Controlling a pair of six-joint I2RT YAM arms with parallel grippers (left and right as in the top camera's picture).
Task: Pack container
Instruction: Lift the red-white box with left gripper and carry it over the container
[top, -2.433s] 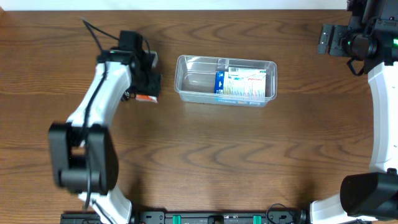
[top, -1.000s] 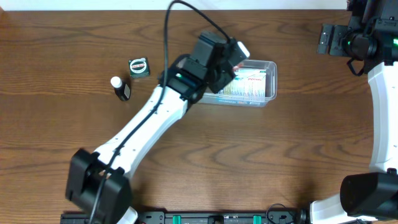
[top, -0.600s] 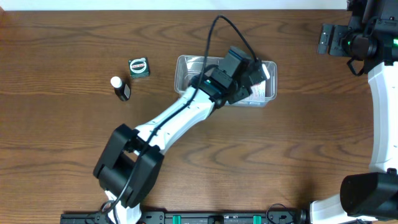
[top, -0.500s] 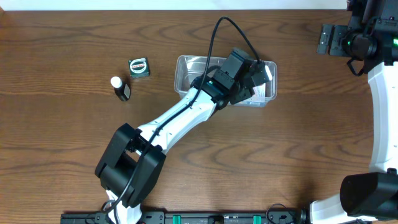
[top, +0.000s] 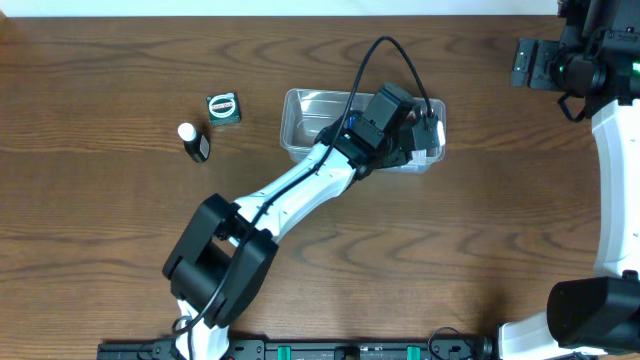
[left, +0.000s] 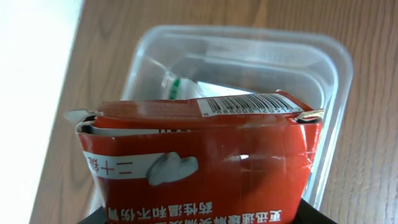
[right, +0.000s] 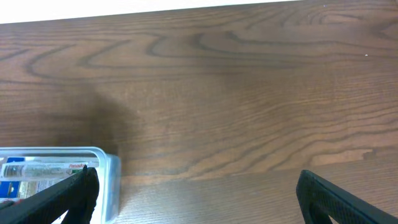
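The clear plastic container (top: 293, 122) sits at the middle back of the table. My left gripper (top: 418, 128) is over its right end, shut on a red carton (left: 199, 158) with white print and a barcode. The left wrist view shows the carton above the container (left: 336, 74), and a white packet (left: 180, 87) lies inside. My right gripper (top: 527, 62) is at the far right back, open and empty (right: 199, 199). The container's right end (right: 109, 171) shows in the right wrist view with a printed box (right: 37, 171) inside.
A small dark bottle with a white cap (top: 194, 143) stands left of the container. A small green and black square box (top: 224, 106) lies just behind it. The table's back edge runs along the top of the overhead view.
My left arm has swung from the left side of the table to over the container's right end, carrying the red carton. The right arm has not moved.
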